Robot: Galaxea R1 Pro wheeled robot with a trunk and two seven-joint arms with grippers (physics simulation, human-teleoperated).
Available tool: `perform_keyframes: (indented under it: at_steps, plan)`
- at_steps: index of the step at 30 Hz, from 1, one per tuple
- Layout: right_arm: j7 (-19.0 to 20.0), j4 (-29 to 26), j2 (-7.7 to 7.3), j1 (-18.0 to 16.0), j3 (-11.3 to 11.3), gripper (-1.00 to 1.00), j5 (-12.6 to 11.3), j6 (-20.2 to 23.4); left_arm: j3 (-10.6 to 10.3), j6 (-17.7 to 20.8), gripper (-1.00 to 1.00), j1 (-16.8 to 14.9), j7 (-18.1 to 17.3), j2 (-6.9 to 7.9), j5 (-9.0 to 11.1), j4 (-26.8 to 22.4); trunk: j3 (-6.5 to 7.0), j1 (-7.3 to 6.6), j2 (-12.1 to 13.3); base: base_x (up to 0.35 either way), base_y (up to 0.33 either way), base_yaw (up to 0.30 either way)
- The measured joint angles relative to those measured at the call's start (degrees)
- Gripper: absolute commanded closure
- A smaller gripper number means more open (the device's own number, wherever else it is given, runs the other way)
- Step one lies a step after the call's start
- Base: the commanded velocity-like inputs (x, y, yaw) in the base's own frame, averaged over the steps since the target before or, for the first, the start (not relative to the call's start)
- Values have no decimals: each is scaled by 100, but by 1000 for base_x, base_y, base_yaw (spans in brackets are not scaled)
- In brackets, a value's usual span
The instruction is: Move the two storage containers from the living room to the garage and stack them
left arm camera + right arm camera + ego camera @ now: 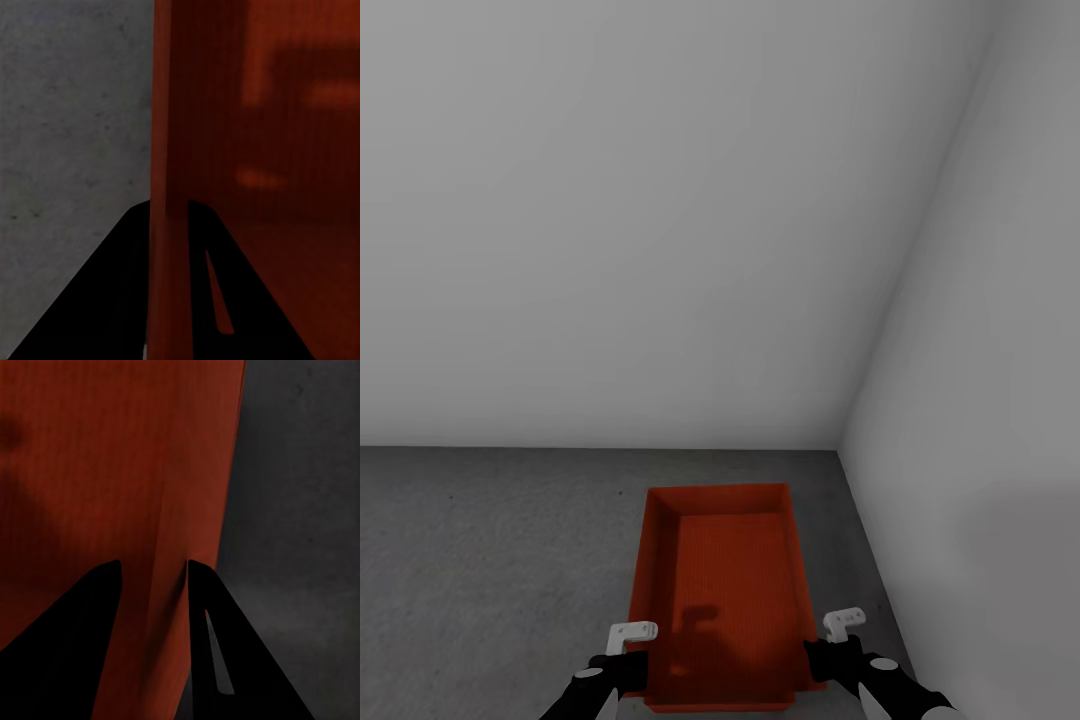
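While both tools clamp its side walls, the unlabelled storage container sits on the floor.

Soft, even, rather dim light is seen throughout, with no glare; the pale walls are shaded gently from lighter at the top to greyer near the corner. Blurred shadows of the arms are cast onto the bottom of the storage container, so the light is taken to come from above and behind. Both wrist views are rendered soft and slightly smeared, the fingers reduced to flat black silhouettes, and the floor is shown darker in the right than in the left wrist view.
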Motion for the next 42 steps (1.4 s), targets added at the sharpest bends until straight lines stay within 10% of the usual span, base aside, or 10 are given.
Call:
perform_keyframes:
  at_steps: [42]
  plan:
    - [2, 1, 0, 0, -8, 100, 10, 4, 1, 6, 100, 0, 0, -1, -2, -1, -216, 264, -482, 0, 0, 0]
